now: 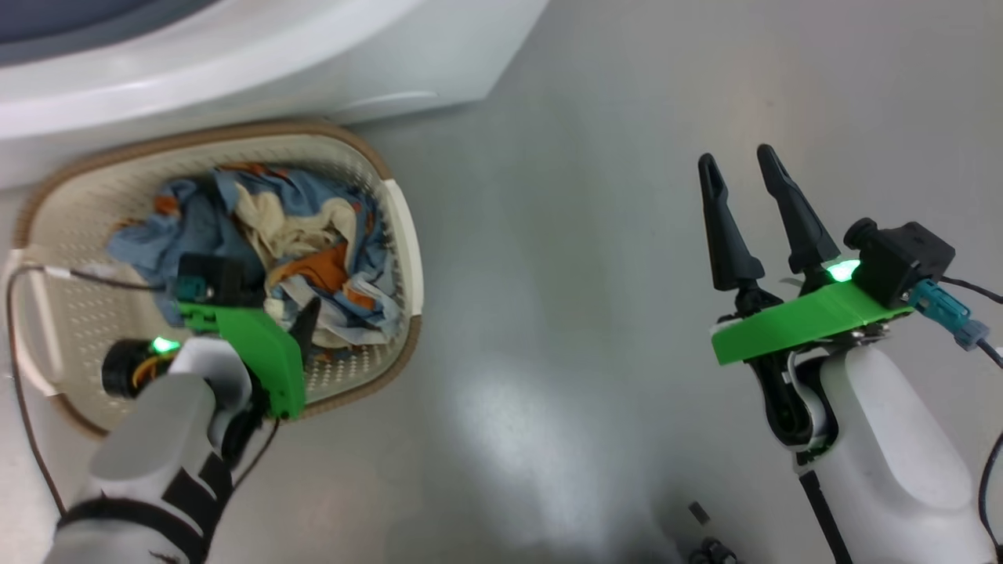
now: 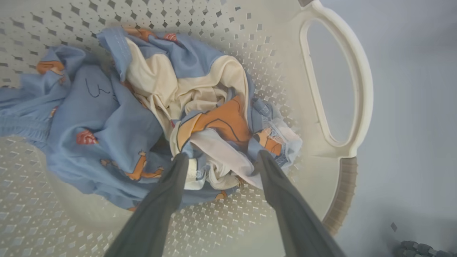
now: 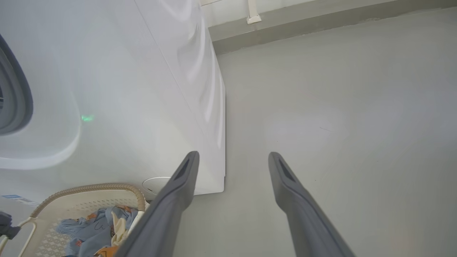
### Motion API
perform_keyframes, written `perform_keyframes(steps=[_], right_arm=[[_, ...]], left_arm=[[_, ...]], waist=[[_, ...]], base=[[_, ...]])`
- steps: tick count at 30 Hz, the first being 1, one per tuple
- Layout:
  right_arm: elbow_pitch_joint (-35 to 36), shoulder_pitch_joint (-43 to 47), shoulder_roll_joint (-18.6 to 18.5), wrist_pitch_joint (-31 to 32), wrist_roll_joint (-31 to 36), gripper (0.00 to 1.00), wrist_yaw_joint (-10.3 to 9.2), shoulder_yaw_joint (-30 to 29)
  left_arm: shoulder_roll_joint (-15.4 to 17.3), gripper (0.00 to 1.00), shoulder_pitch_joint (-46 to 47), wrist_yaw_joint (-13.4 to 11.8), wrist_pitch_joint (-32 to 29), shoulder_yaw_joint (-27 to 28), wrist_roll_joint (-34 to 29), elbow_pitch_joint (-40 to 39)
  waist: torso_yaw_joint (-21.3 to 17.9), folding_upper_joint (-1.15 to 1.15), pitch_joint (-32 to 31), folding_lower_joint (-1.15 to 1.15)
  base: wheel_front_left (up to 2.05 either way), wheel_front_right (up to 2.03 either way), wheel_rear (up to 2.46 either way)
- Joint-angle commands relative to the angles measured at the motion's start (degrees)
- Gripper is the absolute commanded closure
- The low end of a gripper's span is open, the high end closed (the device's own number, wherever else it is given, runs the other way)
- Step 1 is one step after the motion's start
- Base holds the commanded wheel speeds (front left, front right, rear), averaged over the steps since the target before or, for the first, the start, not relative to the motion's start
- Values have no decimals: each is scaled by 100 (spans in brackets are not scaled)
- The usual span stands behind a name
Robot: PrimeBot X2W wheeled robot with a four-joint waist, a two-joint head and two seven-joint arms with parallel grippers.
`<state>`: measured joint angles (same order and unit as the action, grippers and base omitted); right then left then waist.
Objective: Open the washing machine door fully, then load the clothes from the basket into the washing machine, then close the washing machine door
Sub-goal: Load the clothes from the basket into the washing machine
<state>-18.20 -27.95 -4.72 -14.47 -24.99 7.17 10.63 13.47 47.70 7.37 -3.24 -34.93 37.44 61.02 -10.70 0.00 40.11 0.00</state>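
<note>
The cream basket (image 1: pixel 235 129) stands on the floor against the white washing machine (image 1: pixel 274 63). It holds the clothes (image 1: pixel 298 235), a heap of blue printed, cream, white and orange pieces. My left gripper (image 1: pixel 286 301) points down from above the basket. In the left wrist view it (image 2: pixel 222 157) is open, with its fingertips (image 2: pixel 182 159) lined up on either side of a white and orange fold of the clothes (image 2: pixel 117 125). My right gripper (image 1: pixel 736 157) is open and empty over bare floor, to the right of the machine's corner (image 3: pixel 214 142). The washing machine door is out of view.
Grey floor (image 1: pixel 588 235) stretches to the right of the basket and the machine. The basket's white handle (image 2: pixel 342 89) faces that side. A grey ring (image 3: pixel 14 96) shows on the machine's front. A wall base with a white pipe (image 3: pixel 253 14) runs behind.
</note>
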Motion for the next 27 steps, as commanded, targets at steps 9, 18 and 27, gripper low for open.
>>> perform_keyframes(steps=[9, 18, 27], right_arm=[[247, -93, 131, -52, 29, 0, 32, 103], [368, -149, 174, -52, -29, 0, 32, 160], [505, -110, 182, -52, -141, 0, 32, 250]], left_arm=[[406, 0, 688, 11, -192, -281, 352, 226], [502, 0, 1095, 12, -358, -527, 583, 585], [639, 0, 1502, -157, -422, -729, 487, 1049]], waist=[[-442, 0, 768, 0], [-765, 0, 1103, 0], [-965, 0, 1331, 0]], base=[[0, 0, 0], [0, 0, 0], [0, 0, 0]])
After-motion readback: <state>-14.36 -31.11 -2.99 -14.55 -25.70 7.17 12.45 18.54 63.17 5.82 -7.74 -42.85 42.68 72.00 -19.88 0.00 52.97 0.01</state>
